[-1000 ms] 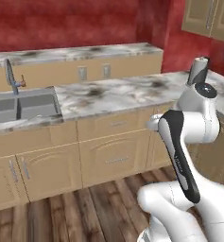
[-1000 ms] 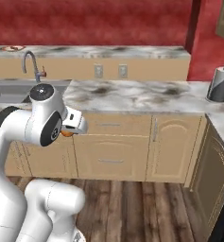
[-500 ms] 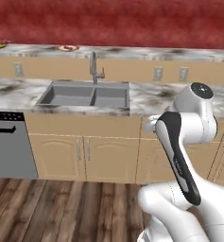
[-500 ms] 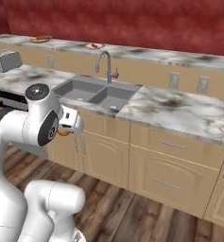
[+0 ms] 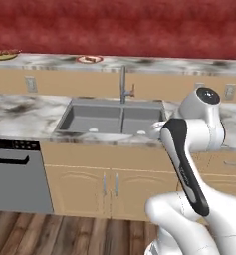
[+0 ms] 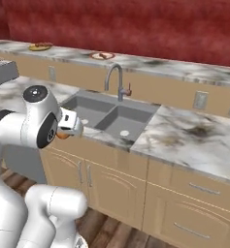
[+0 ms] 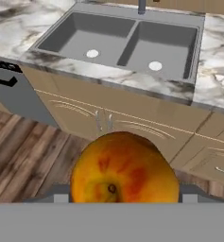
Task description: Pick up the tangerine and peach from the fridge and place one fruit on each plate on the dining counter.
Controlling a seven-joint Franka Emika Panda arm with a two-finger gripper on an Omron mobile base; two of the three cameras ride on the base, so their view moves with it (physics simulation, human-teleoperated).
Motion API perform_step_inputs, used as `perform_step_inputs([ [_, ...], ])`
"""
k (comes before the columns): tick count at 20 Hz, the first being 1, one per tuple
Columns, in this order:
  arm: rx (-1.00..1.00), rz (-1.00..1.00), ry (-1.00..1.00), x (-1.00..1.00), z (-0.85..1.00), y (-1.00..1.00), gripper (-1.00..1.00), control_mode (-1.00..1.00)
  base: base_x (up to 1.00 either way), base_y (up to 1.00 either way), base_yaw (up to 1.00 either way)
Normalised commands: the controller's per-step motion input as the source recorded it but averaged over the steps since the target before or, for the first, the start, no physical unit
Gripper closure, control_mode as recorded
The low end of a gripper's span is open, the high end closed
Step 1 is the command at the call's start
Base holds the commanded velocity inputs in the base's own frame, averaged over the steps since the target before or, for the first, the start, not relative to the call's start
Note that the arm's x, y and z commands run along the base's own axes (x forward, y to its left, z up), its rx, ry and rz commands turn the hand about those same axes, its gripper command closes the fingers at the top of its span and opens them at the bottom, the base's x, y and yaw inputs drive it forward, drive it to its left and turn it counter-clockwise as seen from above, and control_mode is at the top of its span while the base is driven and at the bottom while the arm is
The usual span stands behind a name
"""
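Orange-red peach [image 7: 124, 169] pinched in our gripper [image 7: 124, 198]; we're mid-carry, next we need a plate [image 6: 103, 55] on the dining counter [image 6: 184, 70].

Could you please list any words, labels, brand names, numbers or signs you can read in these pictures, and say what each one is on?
None: no readable text in any view.
Dishwasher: small marks on its dark control strip, too small to read.
Peach, sink, wall outlets, toaster, plates: no label or print.
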Motion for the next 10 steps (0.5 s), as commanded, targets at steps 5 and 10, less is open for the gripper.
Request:
perform_step_inputs([
  [5, 0.0, 0.0, 0.0, 0.0, 0.0, 0.0, 1.0, 1.0, 0.55, 1.0, -0.01],
  [10, 0.0, 0.0, 0.0, 0.0, 0.0, 0.0, 1.0, 1.0, 0.06, 1.0, -0.03],
])
